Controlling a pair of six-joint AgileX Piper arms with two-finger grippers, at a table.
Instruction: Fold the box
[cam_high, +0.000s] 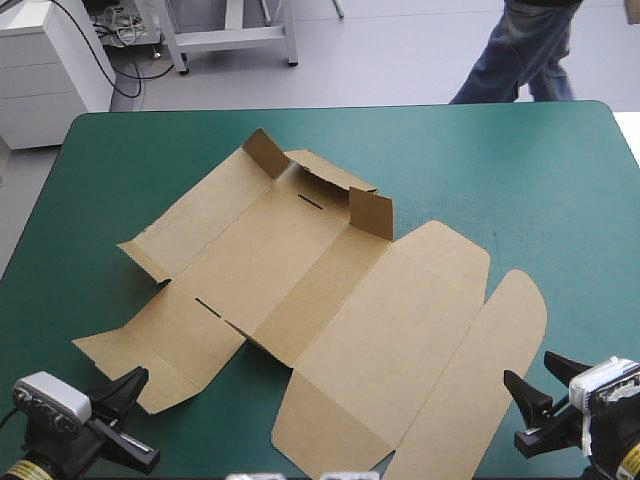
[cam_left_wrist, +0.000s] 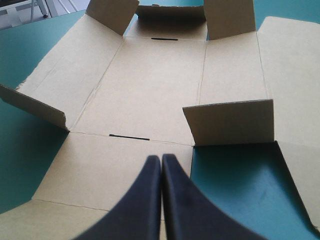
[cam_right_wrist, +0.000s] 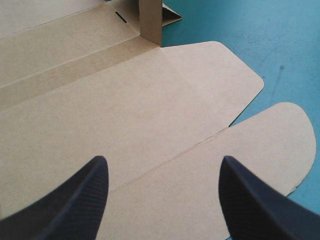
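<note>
The brown box (cam_high: 330, 290) lies as a cut sheet spread nearly flat across the table's middle. At its far end two small flaps (cam_high: 265, 152) (cam_high: 370, 212) stand up beside a low end wall (cam_high: 325, 175). My left gripper (cam_high: 138, 380) sits at the near left corner, shut and holding nothing. In the left wrist view that gripper (cam_left_wrist: 161, 157) hovers over the near end panel (cam_left_wrist: 100, 170), with a raised flap (cam_left_wrist: 230, 122) just ahead. My right gripper (cam_high: 518, 410) is at the near right, open. In the right wrist view it (cam_right_wrist: 162, 165) stands above the lid's rounded tuck flap (cam_right_wrist: 240, 150).
The teal-green cover (cam_high: 560, 180) shows all round the box, widest at the far right. The box's near edge reaches almost to the table's front edge. Slots (cam_left_wrist: 129, 136) are cut along the base panel's folds.
</note>
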